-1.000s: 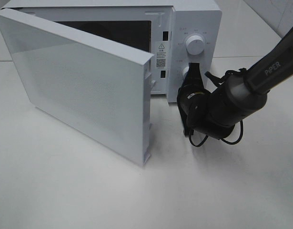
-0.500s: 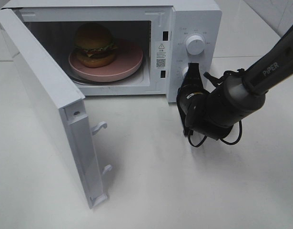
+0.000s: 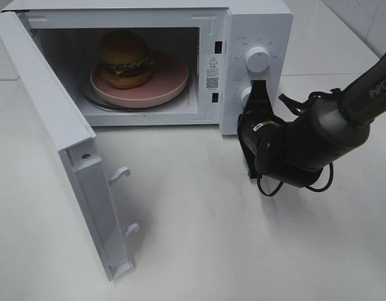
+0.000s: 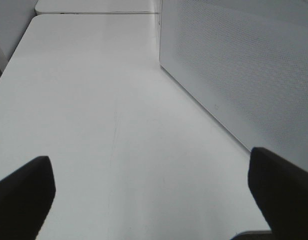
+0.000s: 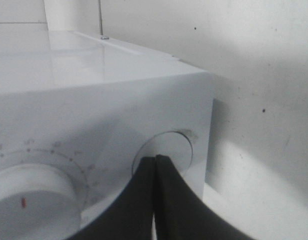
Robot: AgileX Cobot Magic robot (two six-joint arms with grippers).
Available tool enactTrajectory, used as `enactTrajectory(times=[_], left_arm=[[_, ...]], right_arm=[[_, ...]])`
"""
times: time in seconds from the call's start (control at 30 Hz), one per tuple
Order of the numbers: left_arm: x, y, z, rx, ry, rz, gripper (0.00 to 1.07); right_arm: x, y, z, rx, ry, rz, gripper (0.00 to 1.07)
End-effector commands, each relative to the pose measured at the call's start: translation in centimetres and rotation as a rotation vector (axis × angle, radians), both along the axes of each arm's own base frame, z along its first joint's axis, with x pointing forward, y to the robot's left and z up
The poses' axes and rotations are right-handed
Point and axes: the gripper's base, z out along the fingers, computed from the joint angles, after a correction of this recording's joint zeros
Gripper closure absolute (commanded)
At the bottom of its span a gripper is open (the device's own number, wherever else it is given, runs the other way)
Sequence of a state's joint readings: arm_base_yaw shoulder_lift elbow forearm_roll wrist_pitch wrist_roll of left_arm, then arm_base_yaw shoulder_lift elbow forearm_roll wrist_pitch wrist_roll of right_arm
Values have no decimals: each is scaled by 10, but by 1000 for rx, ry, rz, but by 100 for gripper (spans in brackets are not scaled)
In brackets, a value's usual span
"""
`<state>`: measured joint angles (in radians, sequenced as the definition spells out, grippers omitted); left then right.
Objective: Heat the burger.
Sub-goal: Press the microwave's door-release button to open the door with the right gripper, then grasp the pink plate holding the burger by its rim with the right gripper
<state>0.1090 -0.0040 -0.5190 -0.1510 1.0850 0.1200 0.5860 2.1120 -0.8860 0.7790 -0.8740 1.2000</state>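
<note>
Exterior high: we see the right gripper (image 3: 258, 93), on an arm (image 3: 324, 128) bent low at mid-right, jaws clenched empty against the lower knob (image 5: 169, 145) of the microwave (image 3: 268, 25); the left gripper (image 4: 149, 167) stands released.

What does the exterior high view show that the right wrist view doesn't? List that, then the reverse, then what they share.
Only exterior high: the burger sits on the pink plate inside the microwave, whose door stands open.
Only right wrist: the right gripper has its jaws closed together with the tips at the round button, and the dial carries a red mark.
Both: the right gripper at the microwave's control panel, next to the dial.
</note>
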Motion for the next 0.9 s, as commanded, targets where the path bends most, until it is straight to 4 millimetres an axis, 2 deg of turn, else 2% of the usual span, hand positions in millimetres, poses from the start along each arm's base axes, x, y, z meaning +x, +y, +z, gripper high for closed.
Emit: enactTrajectory(times=[0.03, 0.1, 0.3, 0.53, 0.9], left_arm=[[-2, 0, 0, -1, -28, 10, 6], [-2, 0, 0, -1, -28, 10, 6], [-2, 0, 0, -1, -28, 10, 6], [-2, 0, 0, -1, -28, 10, 6], [-2, 0, 0, -1, -28, 10, 6]], right_arm=[[-7, 4, 5, -20, -6, 51, 107], [-19, 5, 0, -31, 39, 75, 107], [-26, 2, 3, -39, 56, 86, 107], [-48, -7, 29, -114, 72, 197, 107], [-78, -13, 54, -266, 115, 450, 107]])
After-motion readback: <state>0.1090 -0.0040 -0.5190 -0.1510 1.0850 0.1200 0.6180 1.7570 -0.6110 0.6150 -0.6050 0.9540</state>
